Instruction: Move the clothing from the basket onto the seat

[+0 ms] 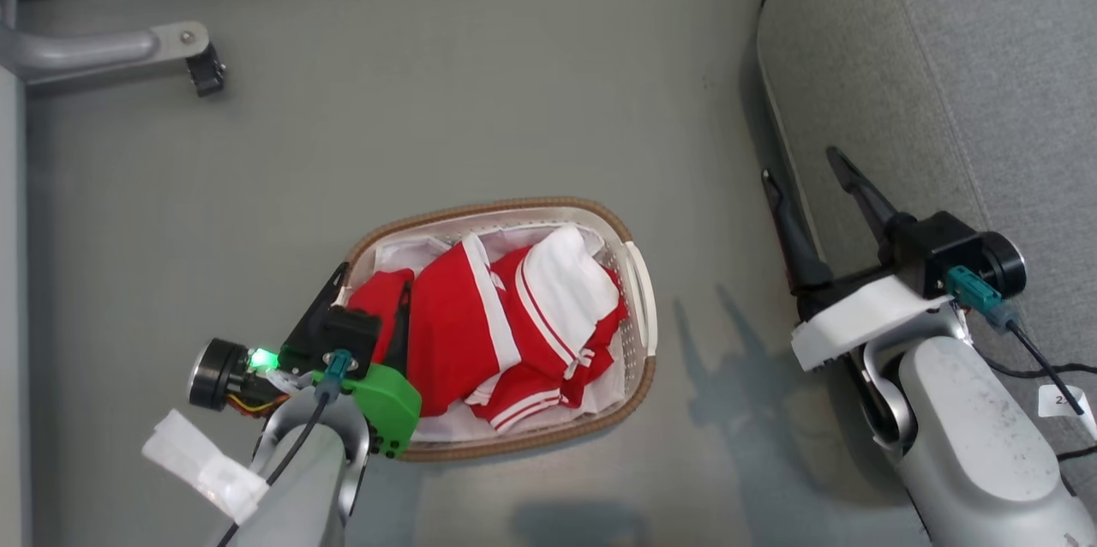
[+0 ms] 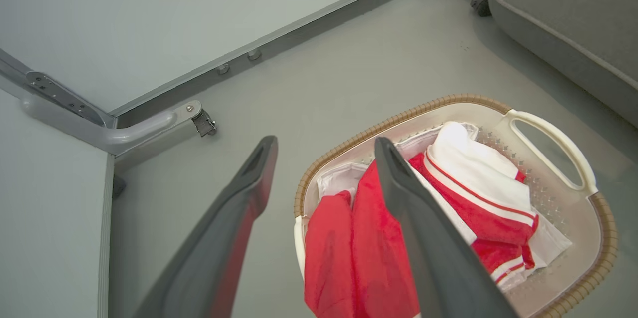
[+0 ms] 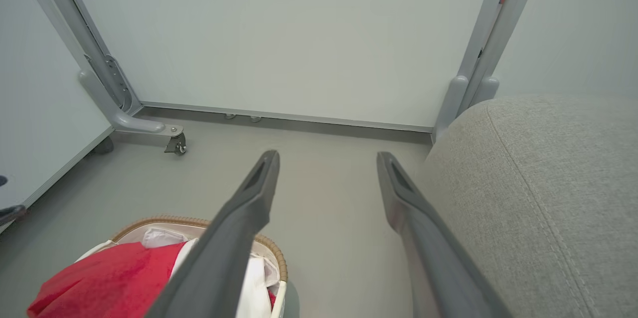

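One text candidate: a small white tag (image 1: 1063, 400) on the black cable (image 1: 1031, 356), near right, just beside the right arm (image 1: 968, 435). Its dark print starts with what looks like a "2". The rest is crossed by the cable and too small to read. The white tape (image 1: 201, 461) on the left arm (image 1: 300, 478), near left, has no print that can be made out. No brand, number or sign is legible elsewhere.
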